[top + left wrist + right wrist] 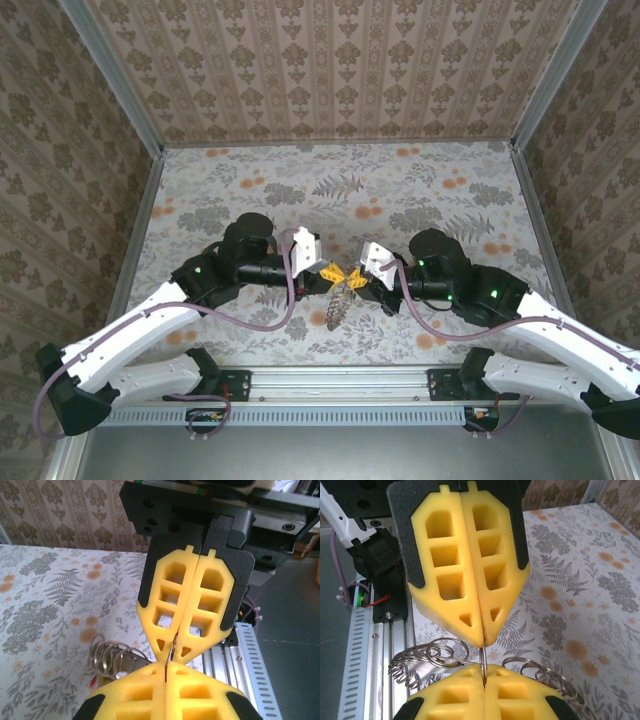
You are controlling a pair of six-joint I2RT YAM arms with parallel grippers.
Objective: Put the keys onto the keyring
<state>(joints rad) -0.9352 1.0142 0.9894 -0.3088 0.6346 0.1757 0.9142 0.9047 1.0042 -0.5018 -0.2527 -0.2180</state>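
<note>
— Yellow latticed fingers (pixel 450 560), both pairs pressed together?
— Yes: the left gripper (pixel 482 641) and right gripper (pixel 484 674) meet tip to tip, each pinching the keyring's (pixel 338 305) thin wire; its silvery coils sag beneath them, partly hidden.

The keyring (pixel 338 305), a floppy chain of linked silvery loops, droops in a bunch between the left end effector (pixel 327 270) and right end effector (pixel 353 277), one thin loop (pixel 483 661) pinched upright at their tips.
</note>
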